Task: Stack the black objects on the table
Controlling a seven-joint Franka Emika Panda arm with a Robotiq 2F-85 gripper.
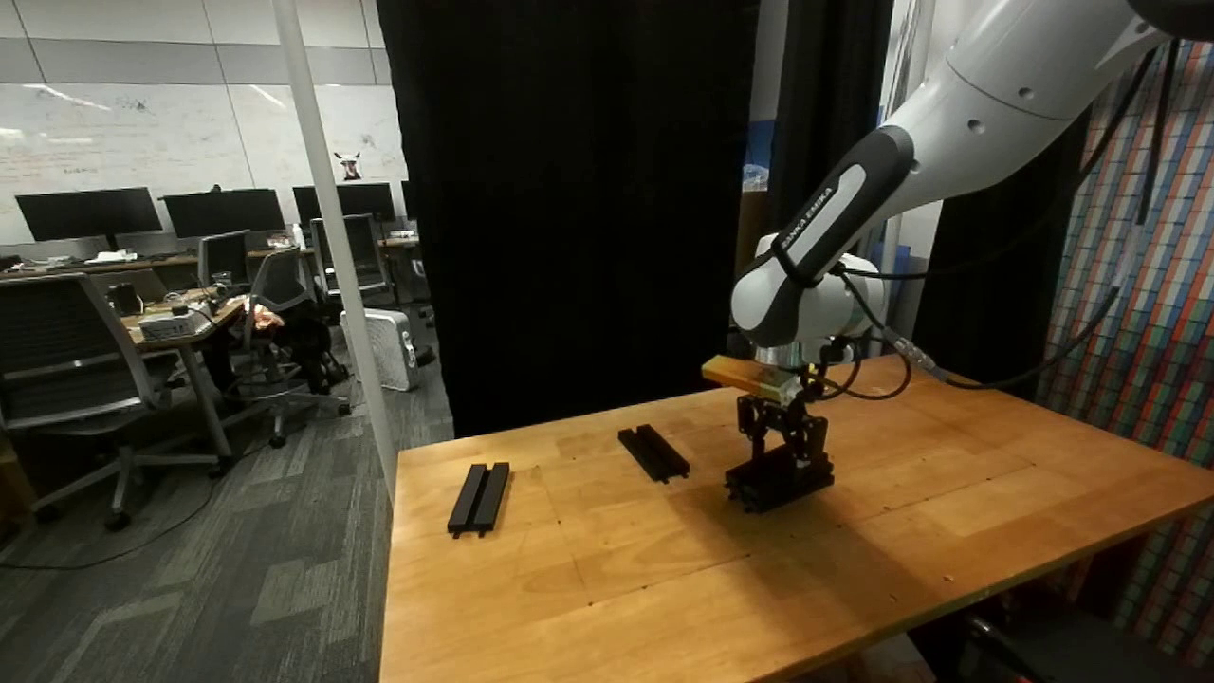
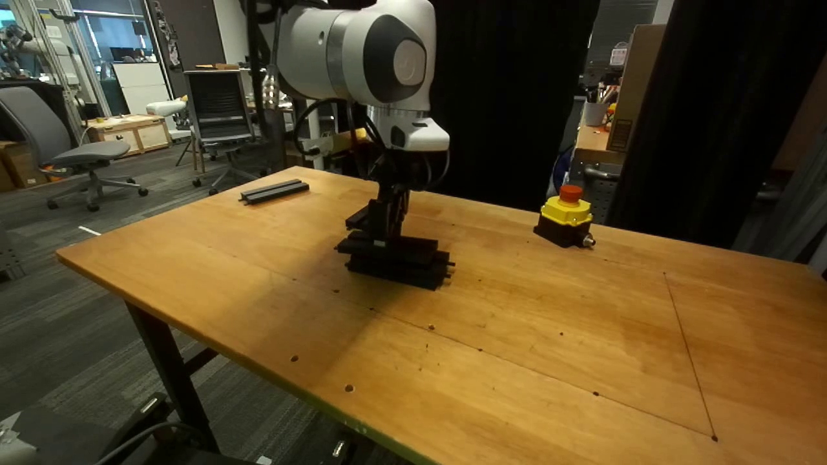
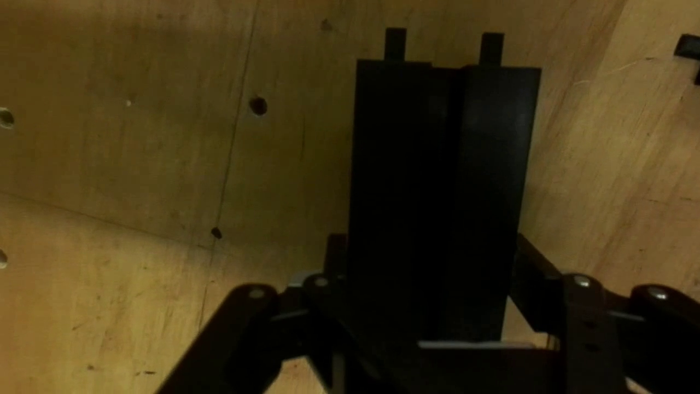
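Note:
On the wooden table (image 1: 607, 560), my gripper (image 3: 429, 246) is shut on a black object (image 3: 448, 137), a flat grooved bar with two pegs at its end. Its fingers press both long sides. An exterior view shows this held bar (image 2: 417, 250) directly over a lower black object (image 2: 394, 274), slightly offset; whether they touch I cannot tell. Another black object (image 1: 654, 452) lies beside the stack, partly behind the gripper in an exterior view (image 2: 357, 218). Farther off lies one more black object (image 1: 479, 498), also seen in an exterior view (image 2: 274, 192).
A yellow box with a red button (image 2: 566, 216) stands on the table. Black curtains (image 1: 579, 218) hang behind the table. Cables (image 1: 892, 351) loop from the arm's wrist. Office chairs (image 1: 76, 360) and desks stand beyond.

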